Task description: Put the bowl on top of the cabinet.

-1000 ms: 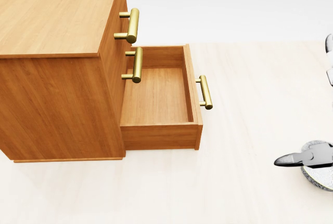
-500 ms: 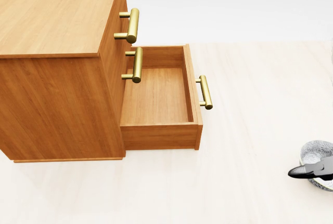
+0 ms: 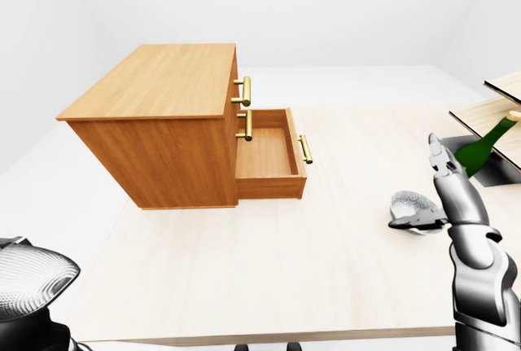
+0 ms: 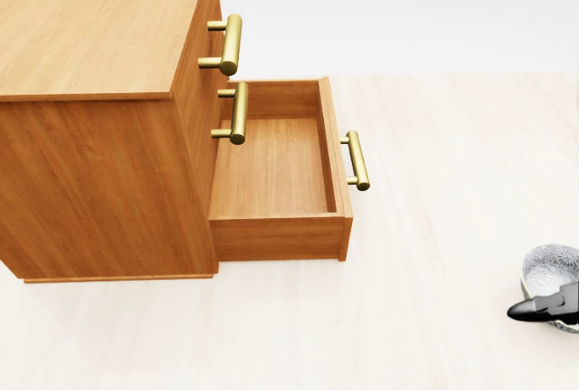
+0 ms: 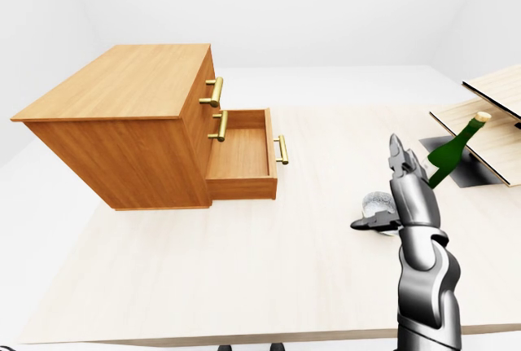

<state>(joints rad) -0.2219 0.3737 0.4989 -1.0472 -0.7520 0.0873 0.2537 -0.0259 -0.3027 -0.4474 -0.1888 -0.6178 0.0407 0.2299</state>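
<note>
The small grey speckled bowl (image 3: 409, 204) sits upright on the pale table, far right of the cabinet; the head view shows it at the right edge (image 4: 551, 271). My right hand (image 3: 422, 191) stands beside it, open: its fingers (image 3: 444, 164) point up to the bowl's right and the thumb (image 3: 413, 221) lies across the bowl's lower rim. The fingers do not close round it. The wooden cabinet (image 3: 159, 82) has a bare flat top. Its lowest drawer (image 3: 268, 155) is pulled out and holds nothing.
Brass handles (image 3: 244, 90) stick out of the cabinet's right face and the drawer front (image 3: 305, 148). A green bottle (image 3: 480, 148) leans over a dark recess (image 3: 499, 174) at the right, under wooden boards (image 3: 488, 111). My left arm's grey shell (image 3: 28, 282) fills the lower left corner.
In the head view my right thumb has slid down and right toward the picture's edge, uncovering more of the bowl. The fingers at the right edge have left that view. The bowl stays put.
</note>
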